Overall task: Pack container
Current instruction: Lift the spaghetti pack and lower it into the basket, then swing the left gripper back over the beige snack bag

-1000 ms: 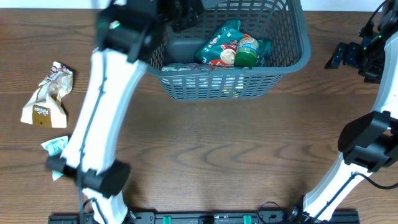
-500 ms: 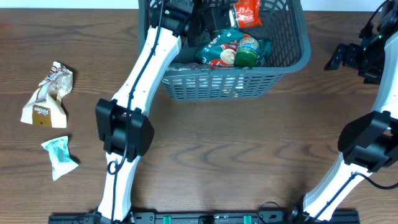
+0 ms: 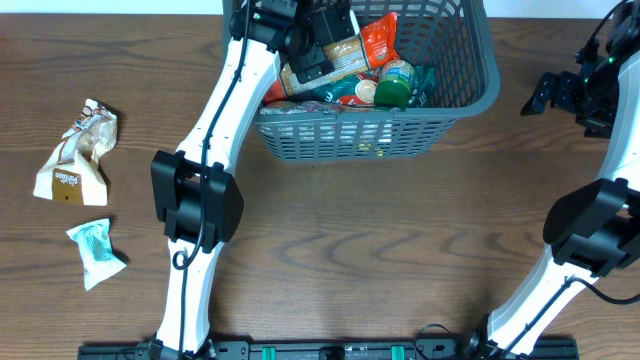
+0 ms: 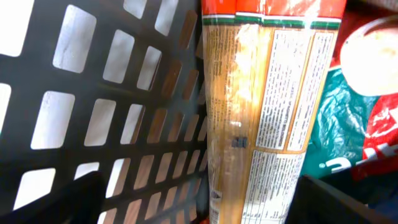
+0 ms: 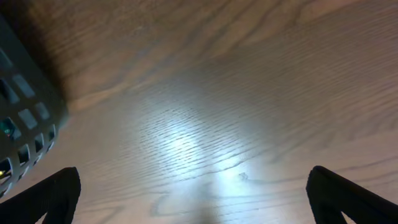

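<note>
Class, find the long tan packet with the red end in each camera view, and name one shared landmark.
Overhead: the packet lies top centre, inside the grey basket.
Left wrist: it fills the middle, top to bottom, beside the basket's slotted wall.
Right wrist: not in it.
Shared landmark: the basket's slotted wall, seen in all three.

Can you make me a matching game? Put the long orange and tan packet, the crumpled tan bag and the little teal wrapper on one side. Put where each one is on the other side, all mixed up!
Things:
1. long orange-and-tan plastic packet
2. crumpled tan paper bag
3. small crumpled teal-and-white wrapper

Places:
A. on the brown wooden table, far left, closer to the arms' bases
B. inside the large dark grey plastic basket
C. on the table, far left, further from the arms' bases

Pairs: 1-B, 2-C, 3-A
</note>
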Motion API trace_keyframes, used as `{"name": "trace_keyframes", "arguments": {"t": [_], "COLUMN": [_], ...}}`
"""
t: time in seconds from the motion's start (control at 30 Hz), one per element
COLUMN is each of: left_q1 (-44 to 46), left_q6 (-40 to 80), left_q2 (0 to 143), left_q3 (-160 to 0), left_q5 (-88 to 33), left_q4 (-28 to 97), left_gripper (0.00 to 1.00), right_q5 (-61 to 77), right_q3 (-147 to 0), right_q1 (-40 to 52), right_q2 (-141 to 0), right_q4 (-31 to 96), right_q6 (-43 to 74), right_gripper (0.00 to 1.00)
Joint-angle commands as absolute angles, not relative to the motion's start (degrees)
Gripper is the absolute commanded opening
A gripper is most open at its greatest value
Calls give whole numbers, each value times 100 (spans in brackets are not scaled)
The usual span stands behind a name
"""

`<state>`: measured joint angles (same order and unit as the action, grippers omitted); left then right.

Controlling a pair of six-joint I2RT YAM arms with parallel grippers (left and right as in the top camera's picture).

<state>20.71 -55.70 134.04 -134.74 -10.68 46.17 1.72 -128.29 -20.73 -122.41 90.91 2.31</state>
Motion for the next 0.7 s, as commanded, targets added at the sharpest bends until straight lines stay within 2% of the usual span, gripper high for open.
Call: {"name": "trace_keyframes", "arguments": {"t": [0.0, 0.33, 0.43, 0.53, 0.67], "left_q1": [2126, 2353, 2263, 1940, 963], "left_q6": [-5430, -4311, -3651, -3129, -2950], "left_q2": [13076, 11323, 10694, 10156, 9765], "left_q3": [-13616, -13616, -13616, -13616, -13616], "left_q5": [-1092, -1037, -360, 545, 755], "left_q4": [4668, 5046, 5225, 5586, 6429], "left_gripper": [99, 98, 98, 99, 98], "right_q5": [215, 215, 215, 217, 217], "right_q3": [-12818, -12818, -12818, -12818, -12818], "right_q1": [-2053, -2053, -2053, -2053, -2053], "right_q2": [-12239, -12239, -12239, -12239, -12239], "right_q4": [9115, 9133, 9148, 9148, 9157], "right_q6": [139, 8, 8, 8, 10], "right_gripper": [99, 99, 99, 99, 99]}}
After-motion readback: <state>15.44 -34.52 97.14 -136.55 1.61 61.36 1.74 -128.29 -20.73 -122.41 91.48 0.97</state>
